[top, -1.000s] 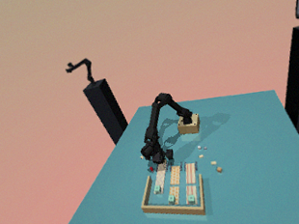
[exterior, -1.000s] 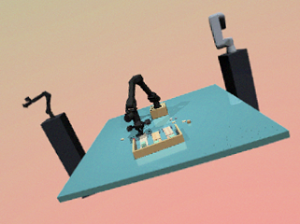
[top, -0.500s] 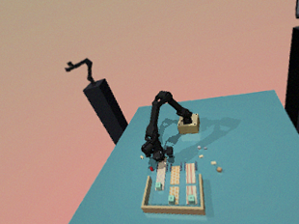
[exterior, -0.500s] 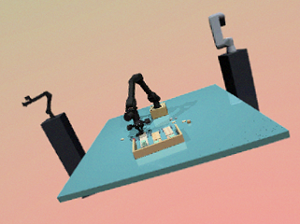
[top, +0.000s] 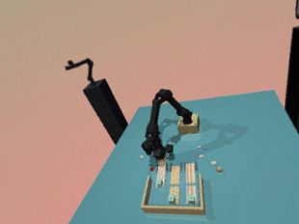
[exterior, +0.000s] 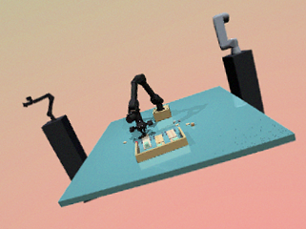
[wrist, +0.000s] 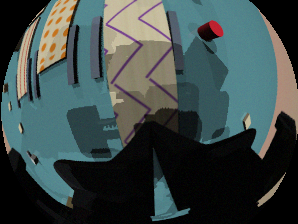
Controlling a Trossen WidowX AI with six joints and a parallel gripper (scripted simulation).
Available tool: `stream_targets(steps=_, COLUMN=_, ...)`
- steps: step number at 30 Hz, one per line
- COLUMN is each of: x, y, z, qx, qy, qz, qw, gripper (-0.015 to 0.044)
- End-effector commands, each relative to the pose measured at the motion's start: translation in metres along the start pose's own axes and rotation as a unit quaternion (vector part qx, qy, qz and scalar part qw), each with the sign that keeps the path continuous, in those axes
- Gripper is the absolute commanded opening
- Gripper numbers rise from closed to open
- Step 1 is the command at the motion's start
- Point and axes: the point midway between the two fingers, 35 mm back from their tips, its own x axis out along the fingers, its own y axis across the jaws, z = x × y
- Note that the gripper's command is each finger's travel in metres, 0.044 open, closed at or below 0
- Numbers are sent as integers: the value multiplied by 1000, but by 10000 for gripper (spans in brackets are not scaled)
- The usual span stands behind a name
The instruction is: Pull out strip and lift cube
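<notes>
A cream strip with purple zigzags (top: 162, 174) (wrist: 142, 60) runs in one visible piece out of the open side of the wooden tray (top: 174, 210) (exterior: 162, 151), towards the arm. A teal cube (top: 159, 183) sits on it; its label is not readable. An orange-dotted strip (top: 175, 174) (wrist: 56, 35) shows a gap before its far piece (top: 175, 190), beside a second cube (top: 171, 198). A red-striped strip (top: 190, 172) also shows a gap, with a third cube (top: 191, 198) beyond. My gripper (top: 161, 158) (wrist: 149, 126) is shut, its tips over the zigzag strip's near end; contact is unclear.
Dark guide rails (wrist: 96, 47) (wrist: 175, 42) flank the zigzag strip. A red cylinder (top: 151, 168) (wrist: 210, 30) lies beside it. A brown lump (top: 219, 169) and several small pale chips (top: 214, 163) lie on the other side. Two pedestals with other arms stand beyond the table.
</notes>
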Motion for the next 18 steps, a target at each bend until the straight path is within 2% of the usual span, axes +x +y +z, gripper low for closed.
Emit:
stream_targets(steps=1, x=6, y=2, z=-15, qx=1, qy=15, qz=5, qw=1000, gripper=0)
stream_targets(steps=18, x=6, y=3, z=-39, qx=1, qy=16, qz=5, qw=1000, gripper=0)
